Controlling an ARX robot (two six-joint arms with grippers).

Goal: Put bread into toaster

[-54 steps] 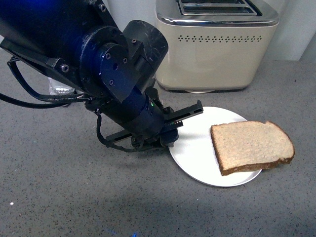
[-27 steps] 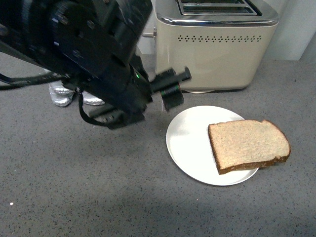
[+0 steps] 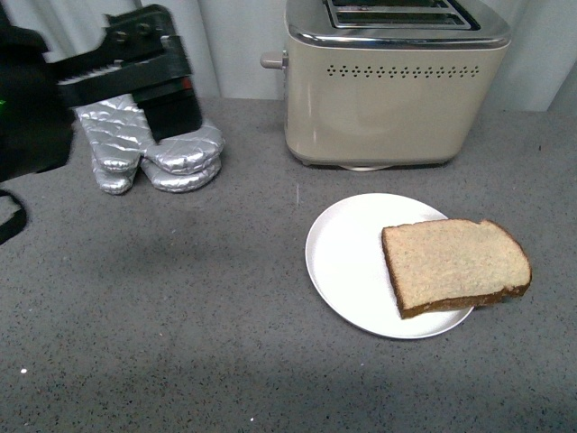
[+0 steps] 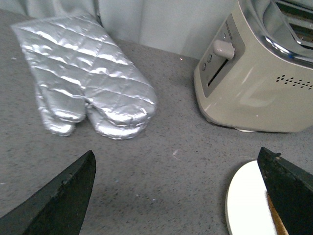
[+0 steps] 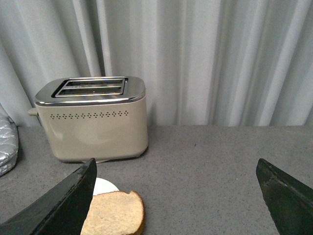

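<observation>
The bread [image 3: 455, 264] lies on the right half of the plate [image 3: 347, 271], overhanging its right rim. The toaster [image 3: 392, 86] stands behind the plate, near it. The mitt [image 3: 158, 153] lies left of the toaster, apart from it, on the counter [image 3: 180, 316]

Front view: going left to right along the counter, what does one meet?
Silver oven mitt → white plate → bread on the plate's right part. The toaster behind spans the plate, so it is left out.

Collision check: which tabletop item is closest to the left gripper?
The silver oven mitt, right by the left gripper; toaster, plate and bread sit far right.
</observation>
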